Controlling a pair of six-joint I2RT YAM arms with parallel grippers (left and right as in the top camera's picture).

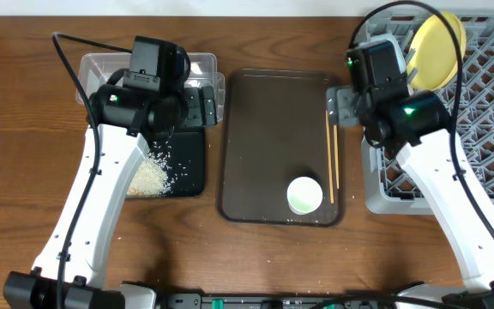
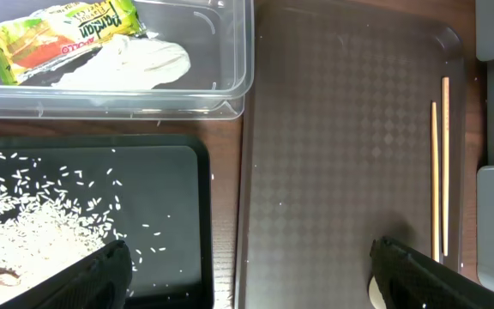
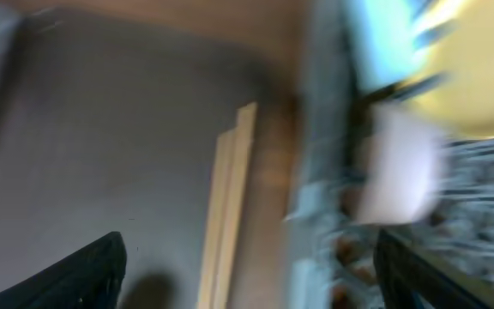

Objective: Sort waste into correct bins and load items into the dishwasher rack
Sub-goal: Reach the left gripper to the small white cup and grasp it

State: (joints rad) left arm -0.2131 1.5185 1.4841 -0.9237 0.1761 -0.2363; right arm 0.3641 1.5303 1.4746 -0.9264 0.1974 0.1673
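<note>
Our right gripper [image 3: 251,257] hung wide open and empty; we needed to pinch both chopsticks [image 3: 232,197] together near their middle.

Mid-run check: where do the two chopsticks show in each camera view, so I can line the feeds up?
Overhead: the chopsticks lie side by side along the right edge of the brown tray.
Left wrist: far right of the picture, running top to bottom near the tray's right rim.
Right wrist: centre, blurred, slanting.
Shared landmark: the brown tray under them.
</note>
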